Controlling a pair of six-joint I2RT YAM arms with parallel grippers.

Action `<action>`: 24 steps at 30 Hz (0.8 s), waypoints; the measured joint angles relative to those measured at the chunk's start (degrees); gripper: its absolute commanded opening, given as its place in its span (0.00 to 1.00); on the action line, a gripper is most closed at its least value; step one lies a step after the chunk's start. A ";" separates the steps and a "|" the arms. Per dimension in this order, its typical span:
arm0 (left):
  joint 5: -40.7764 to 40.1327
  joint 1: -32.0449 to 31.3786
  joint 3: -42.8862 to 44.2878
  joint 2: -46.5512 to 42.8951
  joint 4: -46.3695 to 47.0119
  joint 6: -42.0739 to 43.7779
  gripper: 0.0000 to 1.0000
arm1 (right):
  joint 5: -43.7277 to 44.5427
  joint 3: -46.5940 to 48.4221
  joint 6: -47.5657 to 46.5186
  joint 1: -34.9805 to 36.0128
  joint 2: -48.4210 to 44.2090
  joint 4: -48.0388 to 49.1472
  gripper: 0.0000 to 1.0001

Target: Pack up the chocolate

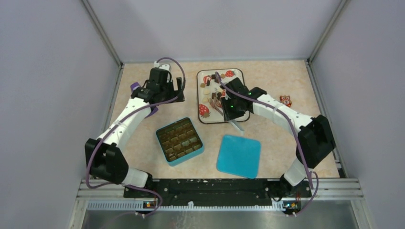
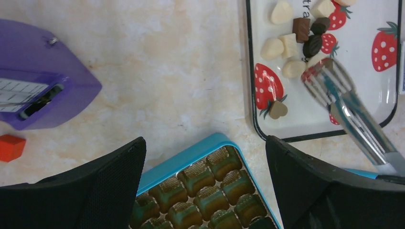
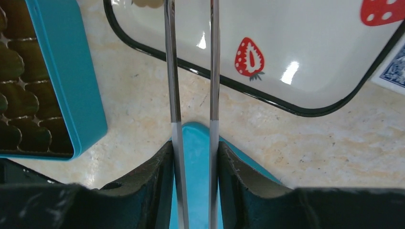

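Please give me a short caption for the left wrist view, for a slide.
Open left gripper frames the teal box; tongs poised beside chocolate pieces on the strawberry tray.

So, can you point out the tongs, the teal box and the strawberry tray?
tongs (image 2: 349, 109), left wrist view, on the metal blades.
teal box (image 3: 79, 71), right wrist view, on its outer wall.
strawberry tray (image 3: 310, 33), right wrist view, on bare white floor.

Bright, even light falls from above, and shadows on the tabletop are faint and soft. White glare spots sit on the glossy tray, and the tongs gleam. The right wrist view's jaws look slightly soft.
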 measured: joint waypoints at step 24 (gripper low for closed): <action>-3.65 0.44 -7.37 -10.21 6.99 -1.95 0.99 | 1.95 -0.13 1.75 2.91 0.81 1.11 0.43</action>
